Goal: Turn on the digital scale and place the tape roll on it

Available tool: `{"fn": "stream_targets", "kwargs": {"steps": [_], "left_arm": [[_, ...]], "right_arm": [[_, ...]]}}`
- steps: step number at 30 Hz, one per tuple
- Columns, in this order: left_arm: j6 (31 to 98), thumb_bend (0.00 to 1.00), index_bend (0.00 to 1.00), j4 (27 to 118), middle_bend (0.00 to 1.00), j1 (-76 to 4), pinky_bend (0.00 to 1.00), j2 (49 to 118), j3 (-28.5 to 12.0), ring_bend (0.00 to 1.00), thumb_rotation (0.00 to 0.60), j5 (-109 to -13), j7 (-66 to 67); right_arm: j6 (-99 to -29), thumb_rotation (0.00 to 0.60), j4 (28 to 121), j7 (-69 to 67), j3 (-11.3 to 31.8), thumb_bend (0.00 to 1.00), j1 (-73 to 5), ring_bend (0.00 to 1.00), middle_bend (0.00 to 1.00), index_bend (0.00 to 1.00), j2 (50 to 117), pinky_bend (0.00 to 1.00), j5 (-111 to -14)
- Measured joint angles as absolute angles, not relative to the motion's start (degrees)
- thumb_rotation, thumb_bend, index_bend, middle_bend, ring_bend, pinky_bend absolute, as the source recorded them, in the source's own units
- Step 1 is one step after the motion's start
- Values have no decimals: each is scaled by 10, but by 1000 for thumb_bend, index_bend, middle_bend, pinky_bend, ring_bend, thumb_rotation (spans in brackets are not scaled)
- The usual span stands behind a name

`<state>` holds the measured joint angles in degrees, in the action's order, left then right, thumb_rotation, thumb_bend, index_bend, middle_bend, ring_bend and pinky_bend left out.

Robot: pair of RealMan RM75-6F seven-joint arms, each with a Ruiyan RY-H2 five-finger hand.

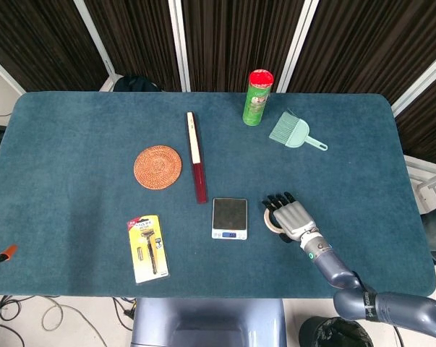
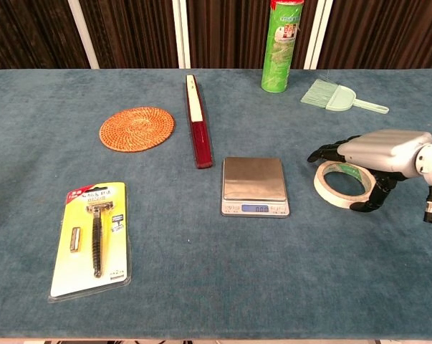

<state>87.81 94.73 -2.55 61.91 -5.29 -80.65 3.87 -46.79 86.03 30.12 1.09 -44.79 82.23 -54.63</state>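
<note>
The blue worktop [image 2: 201,287] carried all items. The right hand [image 2: 377,152] hovered palm-down over the tape roll [image 2: 339,185], fingers [image 2: 323,153] spread above it and the thumb down beside its right rim; whether it gripped the roll could not be told. The roll lay flat on the worktop just right of the digital scale [image 2: 253,184], whose display was lit and whose platform was bare. Left of the scale lay a razor pack [image 2: 92,236], and behind it a woven coaster [image 2: 137,128].
</note>
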Motion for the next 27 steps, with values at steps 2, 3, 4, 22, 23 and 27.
{"fn": "stream_targets", "kwargs": {"steps": [2,3,4,22,23,27], "left_arm": [[878,35,0,947,0,-25,0,619,-53,0,600,-806,38],[879,36,0,947,0,-25,0,619,-53,0,600,-806,38],[878,36,0,948,0,-25,0,619,-53,0,600,-806,38],[877,36,0,951,0,-24,0,614,-52,0,600,-806,34],[878,36,0,951,0,-24,0,613,-52,0,600,-806,33],[878,36,0,952,0,-23,0,611,-53,0,600,-806,28]], "right_arm": [[-465,600,858,304,9,393,-449,153,61,0,823,85,-543],[-464,600,858,306,7,393,-449,172,75,0,823,95,-541],[-463,600,858,308,6,393,-450,200,102,0,823,113,-540],[-475,600,859,328,7,435,-461,347,281,147,828,265,-536],[-476,600,863,329,9,435,-462,347,281,151,826,290,-538],[-485,600,885,339,21,435,-473,347,281,151,821,390,-545]]}}
